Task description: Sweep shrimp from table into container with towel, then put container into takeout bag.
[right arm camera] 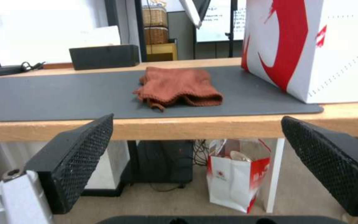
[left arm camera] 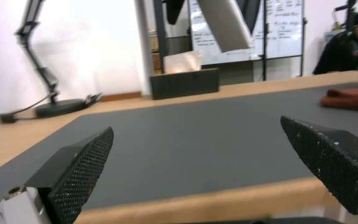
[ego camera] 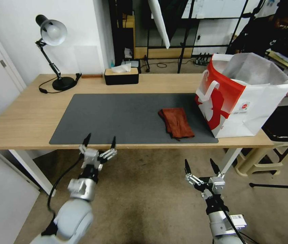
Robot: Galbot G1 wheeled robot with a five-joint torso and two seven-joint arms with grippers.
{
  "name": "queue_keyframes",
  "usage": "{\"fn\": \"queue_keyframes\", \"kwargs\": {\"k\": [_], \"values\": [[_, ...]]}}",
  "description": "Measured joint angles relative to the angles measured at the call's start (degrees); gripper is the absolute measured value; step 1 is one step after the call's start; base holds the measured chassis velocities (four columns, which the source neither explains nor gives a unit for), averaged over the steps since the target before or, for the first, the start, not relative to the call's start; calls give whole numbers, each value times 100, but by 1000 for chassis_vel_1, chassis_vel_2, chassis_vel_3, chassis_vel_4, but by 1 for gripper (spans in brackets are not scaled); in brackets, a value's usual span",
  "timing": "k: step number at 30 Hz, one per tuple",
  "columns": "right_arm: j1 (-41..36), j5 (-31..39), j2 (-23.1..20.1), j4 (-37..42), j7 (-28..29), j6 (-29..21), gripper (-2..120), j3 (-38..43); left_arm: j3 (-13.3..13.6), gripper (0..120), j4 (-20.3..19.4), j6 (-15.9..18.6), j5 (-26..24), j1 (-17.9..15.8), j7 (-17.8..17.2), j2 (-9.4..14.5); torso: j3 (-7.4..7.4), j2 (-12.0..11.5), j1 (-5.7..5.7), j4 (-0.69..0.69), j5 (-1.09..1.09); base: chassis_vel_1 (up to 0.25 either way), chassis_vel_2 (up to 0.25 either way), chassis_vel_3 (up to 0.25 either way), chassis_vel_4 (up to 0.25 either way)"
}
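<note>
— Wooden table (ego camera: pixel 21 118): we see the takeout bag (ego camera: pixel 242 98) upright at its right end, the towel (ego camera: pixel 176 122) on the mat (ego camera: pixel 116 118) beside it.
— Left gripper (ego camera: pixel 99 139) and right gripper (ego camera: pixel 198 163): both spread, empty, the left with its tips at the table's front edge, the right short of it.

Mat (ego camera: pixel 123 115): lies on the table (ego camera: pixel 25 115), centre.
Towel (ego camera: pixel 176 122): on the mat's right part, just left of the takeout bag (ego camera: pixel 245 101).
Takeout bag: stands on the table's right end, partly on the mat.
Tissue box (ego camera: pixel 121 76): behind the mat.
Lamp (ego camera: pixel 54 54): back left, left of the tissue box.
Small bag (right arm camera: pixel 235 177): on the floor under the table.
</note>
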Motion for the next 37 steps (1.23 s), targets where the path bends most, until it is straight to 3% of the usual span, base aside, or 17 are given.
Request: {"fn": "queue_keyframes", "kwargs": {"k": [3,11,19,37], "values": [[14,-7,-33,53,27,-15,100,40,-228,100,-22,-213,-7,399,37,-5,0,-1,0,-1,0,0,0,0,0],[210,30,-107,149,52,-129,100,63,-361,100,6,-355,76,682,46,-276,0,-1,2,-1,1,0,0,0,0],[309,165,-151,116,18,-232,100,-14,-330,100,238,-593,332,722,22,-511,1,-2,1,-1,0,0,0,0,0],[308,176,-149,100,14,-239,100,-25,-303,100,258,-594,343,699,4,-512,1,-2,2,-1,0,0,0,0,0]]}}
